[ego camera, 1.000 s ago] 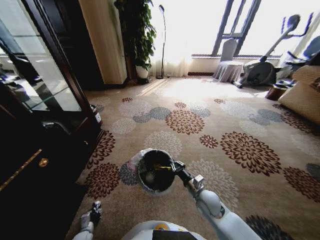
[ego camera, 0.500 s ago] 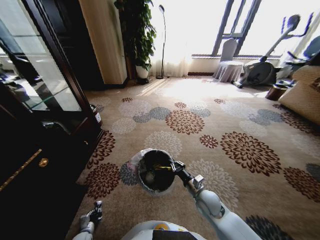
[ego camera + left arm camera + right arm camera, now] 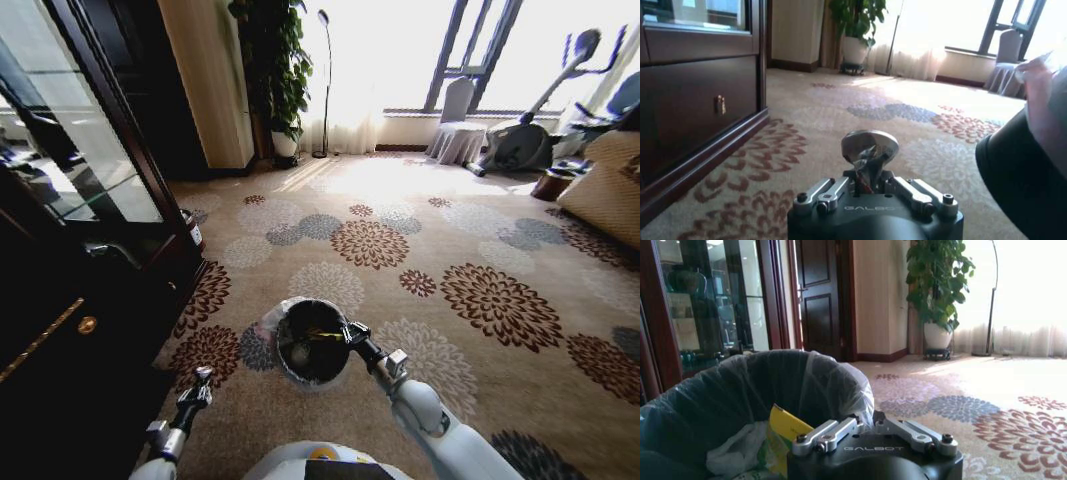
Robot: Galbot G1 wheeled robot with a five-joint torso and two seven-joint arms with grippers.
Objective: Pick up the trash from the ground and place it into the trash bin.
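Observation:
The trash bin [image 3: 281, 345] is a round black bucket with a whitish liner, standing on the carpet just before me. My right gripper [image 3: 350, 333] hangs at its right rim, over the opening. Seen from the right wrist, the bin [image 3: 773, 385] holds a yellowish wrapper piece [image 3: 783, 432] and a white plastic bag [image 3: 733, 455] beside the gripper body. My left gripper [image 3: 200, 384] is raised above the carpet, left of the bin and apart from it. In the left wrist view its fingers [image 3: 870, 147] are closed on a silvery piece of trash, and the bin's black wall [image 3: 1020, 180] stands alongside.
A tall dark wooden cabinet [image 3: 90, 300] with glass doors runs along the left. A small dark cylinder [image 3: 192, 228] stands at its foot. A potted plant [image 3: 275, 70], a covered chair [image 3: 455, 130], an exercise bike [image 3: 530, 135] and a sofa [image 3: 610, 190] line the far side. Open floral carpet lies between.
My left arm has lifted and reached forward, so its gripper now sits higher and closer to the bin. The right arm and the bin have not moved.

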